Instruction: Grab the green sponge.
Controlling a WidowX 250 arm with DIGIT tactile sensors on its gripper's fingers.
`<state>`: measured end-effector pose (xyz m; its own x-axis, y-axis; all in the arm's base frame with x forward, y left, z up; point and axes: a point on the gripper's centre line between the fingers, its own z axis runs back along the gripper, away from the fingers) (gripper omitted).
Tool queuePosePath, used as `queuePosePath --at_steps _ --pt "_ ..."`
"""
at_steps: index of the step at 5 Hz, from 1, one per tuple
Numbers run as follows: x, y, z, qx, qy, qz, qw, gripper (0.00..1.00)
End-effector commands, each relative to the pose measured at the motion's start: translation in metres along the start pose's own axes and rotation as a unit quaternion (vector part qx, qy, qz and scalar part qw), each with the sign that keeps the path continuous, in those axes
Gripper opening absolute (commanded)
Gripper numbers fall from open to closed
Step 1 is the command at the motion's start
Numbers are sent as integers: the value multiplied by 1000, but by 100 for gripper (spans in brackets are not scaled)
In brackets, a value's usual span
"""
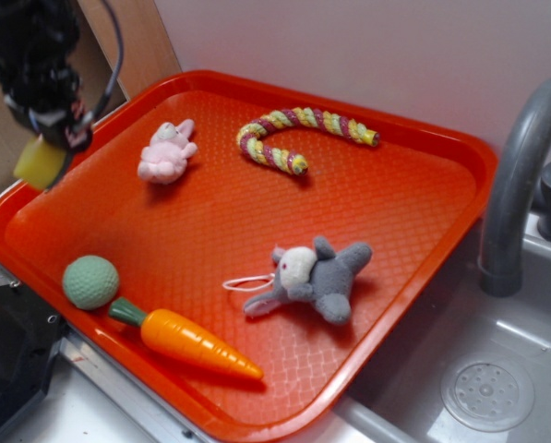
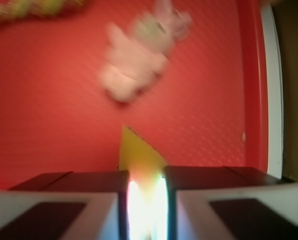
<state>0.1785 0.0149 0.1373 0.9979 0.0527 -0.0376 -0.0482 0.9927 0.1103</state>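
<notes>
On your tray (image 1: 423, 240), the rabbit toy (image 1: 167, 152) lies at the back left with the rope cane (image 1: 298, 134) to its right. The elephant toy (image 1: 317, 277) sits near the right edge. The ball (image 1: 90, 281) rests at the front left, touching the carrot (image 1: 187, 341). The sink (image 1: 497, 369) lies right of the tray.
</notes>
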Motion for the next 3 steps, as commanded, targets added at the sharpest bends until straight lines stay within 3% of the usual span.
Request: queuePosePath --at_steps 1,2,3 --pt "18 -33 92 -30 -80 -63 994 0" --pt "35 -51 111 -19 -118 -151 981 0" --pt "47 -49 108 -8 -136 -157 978 0"
